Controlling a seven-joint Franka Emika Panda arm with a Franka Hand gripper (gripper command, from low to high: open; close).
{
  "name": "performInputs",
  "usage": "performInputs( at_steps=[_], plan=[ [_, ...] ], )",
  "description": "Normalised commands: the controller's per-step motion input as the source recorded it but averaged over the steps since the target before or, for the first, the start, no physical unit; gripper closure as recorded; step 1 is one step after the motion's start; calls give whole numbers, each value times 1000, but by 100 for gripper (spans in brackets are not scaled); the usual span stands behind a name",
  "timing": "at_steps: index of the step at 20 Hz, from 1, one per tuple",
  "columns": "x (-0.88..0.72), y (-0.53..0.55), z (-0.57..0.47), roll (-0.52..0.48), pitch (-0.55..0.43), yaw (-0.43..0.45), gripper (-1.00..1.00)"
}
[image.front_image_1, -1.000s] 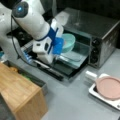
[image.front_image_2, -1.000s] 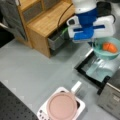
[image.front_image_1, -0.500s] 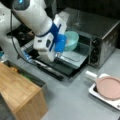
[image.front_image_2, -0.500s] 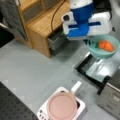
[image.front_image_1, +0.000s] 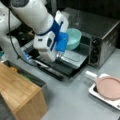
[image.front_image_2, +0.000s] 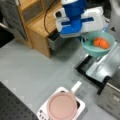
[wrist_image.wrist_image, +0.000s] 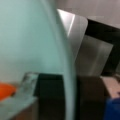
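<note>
Teal bowl (image.front_image_2: 98, 44) with orange food (image.front_image_2: 101, 42), pinched by gripper (image.front_image_2: 83, 39), now lifted above oven tray (image.front_image_2: 106, 66)

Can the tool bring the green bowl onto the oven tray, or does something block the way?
Probably yes: the tool holds the green bowl at its rim above the bare oven tray, and the door is open.
</note>
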Motion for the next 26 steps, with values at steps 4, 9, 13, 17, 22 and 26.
performInputs(
  at_steps=[4,9,13,17,22,26],
  plan=[
    [455,-224,344,-77,361,157,100],
    [469,-270,256,-90,322,148,100],
    [568,-384,249,-88,317,125,100],
    [631,-457,282,-97,333,119,100],
    [631,-470,316,-68,343,132,100],
    [626,-505,278,-53,355,179,100]
  ],
)
